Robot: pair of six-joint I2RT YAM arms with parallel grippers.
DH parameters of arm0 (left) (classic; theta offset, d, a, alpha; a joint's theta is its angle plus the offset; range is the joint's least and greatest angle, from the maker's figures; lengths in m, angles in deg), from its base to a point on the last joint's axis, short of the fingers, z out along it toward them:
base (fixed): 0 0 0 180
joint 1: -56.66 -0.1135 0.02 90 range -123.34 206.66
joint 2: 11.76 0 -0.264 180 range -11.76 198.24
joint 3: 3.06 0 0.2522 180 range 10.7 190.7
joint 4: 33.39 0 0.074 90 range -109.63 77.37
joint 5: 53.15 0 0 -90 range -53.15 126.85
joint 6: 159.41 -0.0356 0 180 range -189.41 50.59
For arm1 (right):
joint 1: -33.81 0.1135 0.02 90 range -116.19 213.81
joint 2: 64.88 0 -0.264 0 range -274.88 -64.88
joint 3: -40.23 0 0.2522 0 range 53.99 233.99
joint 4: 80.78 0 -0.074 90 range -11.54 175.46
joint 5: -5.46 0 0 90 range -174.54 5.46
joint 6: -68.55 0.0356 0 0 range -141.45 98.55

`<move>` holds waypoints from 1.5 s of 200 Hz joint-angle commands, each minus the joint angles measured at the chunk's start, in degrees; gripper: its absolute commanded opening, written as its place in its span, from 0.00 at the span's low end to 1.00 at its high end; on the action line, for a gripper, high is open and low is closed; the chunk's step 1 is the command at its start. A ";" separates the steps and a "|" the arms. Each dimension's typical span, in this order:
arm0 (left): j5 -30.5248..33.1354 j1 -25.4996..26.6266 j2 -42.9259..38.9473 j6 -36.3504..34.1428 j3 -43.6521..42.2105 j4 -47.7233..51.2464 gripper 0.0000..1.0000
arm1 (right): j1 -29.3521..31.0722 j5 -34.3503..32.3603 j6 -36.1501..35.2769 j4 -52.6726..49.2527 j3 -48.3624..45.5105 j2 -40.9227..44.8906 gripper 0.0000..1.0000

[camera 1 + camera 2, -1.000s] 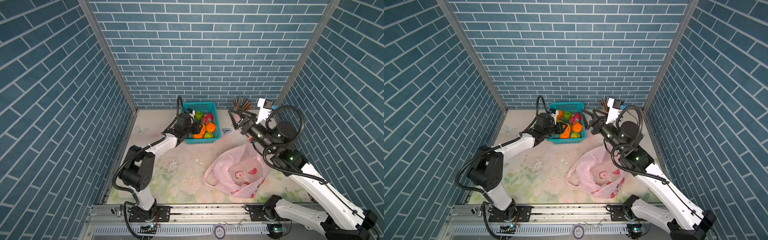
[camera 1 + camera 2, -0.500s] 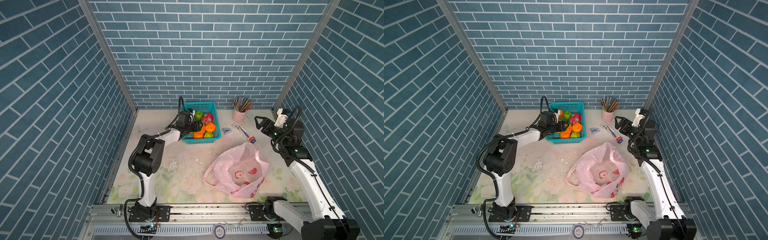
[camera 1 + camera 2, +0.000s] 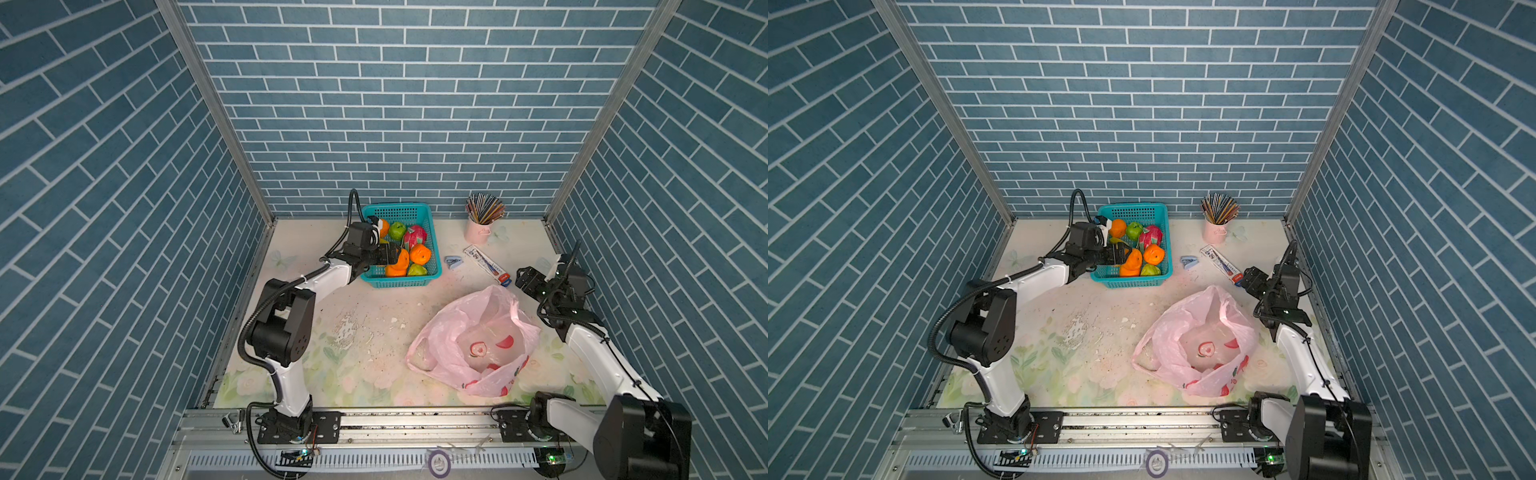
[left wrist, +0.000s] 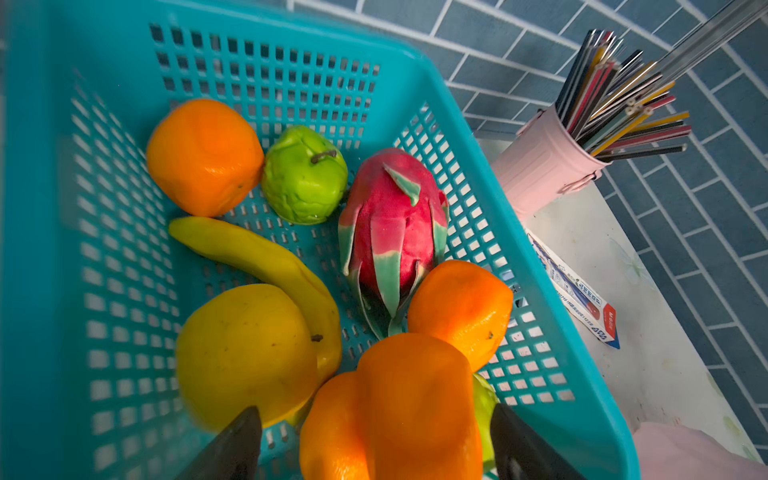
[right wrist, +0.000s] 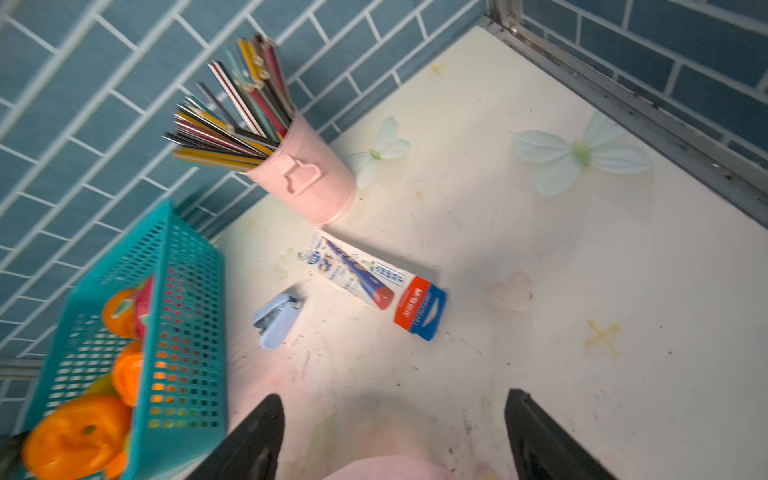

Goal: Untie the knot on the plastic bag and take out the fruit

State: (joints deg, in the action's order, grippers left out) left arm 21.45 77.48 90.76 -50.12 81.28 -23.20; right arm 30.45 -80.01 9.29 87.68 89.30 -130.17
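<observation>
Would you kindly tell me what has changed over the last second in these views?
The right gripper pulled back from beside the pencil cup to the right side of the table, near the far edge of the plastic bag, and is open. The left gripper opened over the basket, letting go of the orange bell pepper now loose between its jaws. The plastic bag and basket stayed put.

Right end effector [image 5: 392, 399], jaws apart, hangs above the stained table [image 5: 561, 257].

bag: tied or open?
Open. The bag gapes wide at the mouth, its inside showing in both top views.
</observation>
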 commanded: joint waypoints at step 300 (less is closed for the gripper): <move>16.80 -18.36 -15.66 -20.79 -54.90 -62.25 0.87 | 0.72 -2.18 -28.70 65.31 -20.70 -22.00 0.99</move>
State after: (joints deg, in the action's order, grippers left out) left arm 37.08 58.84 75.28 -70.27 26.42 -82.57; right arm 31.13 -82.94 -17.03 151.15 68.23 -152.01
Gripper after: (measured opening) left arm 0.873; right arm 0.985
